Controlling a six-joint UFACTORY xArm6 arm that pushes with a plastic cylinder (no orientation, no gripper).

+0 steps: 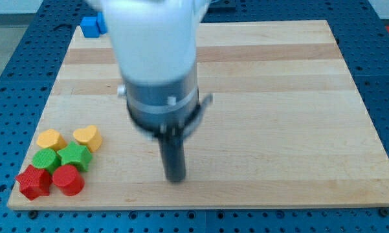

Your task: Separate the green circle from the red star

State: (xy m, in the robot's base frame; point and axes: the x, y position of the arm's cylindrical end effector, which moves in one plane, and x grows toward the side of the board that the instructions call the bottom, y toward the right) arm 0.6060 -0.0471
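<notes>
The green circle (44,159) lies near the board's bottom left corner. It touches the red star (33,182), which sits just below it and slightly to the left. My tip (175,178) rests on the board well to the right of this cluster, at about the height of the red star. It touches no block. The arm's white and dark body is blurred and hides the board's upper middle.
A green star (75,156) sits right of the green circle and a rounded red block (68,180) right of the red star. A yellow hexagon (52,138) and yellow heart (87,137) lie above them. Blue blocks (92,26) sit at the wooden board's (278,97) top left corner.
</notes>
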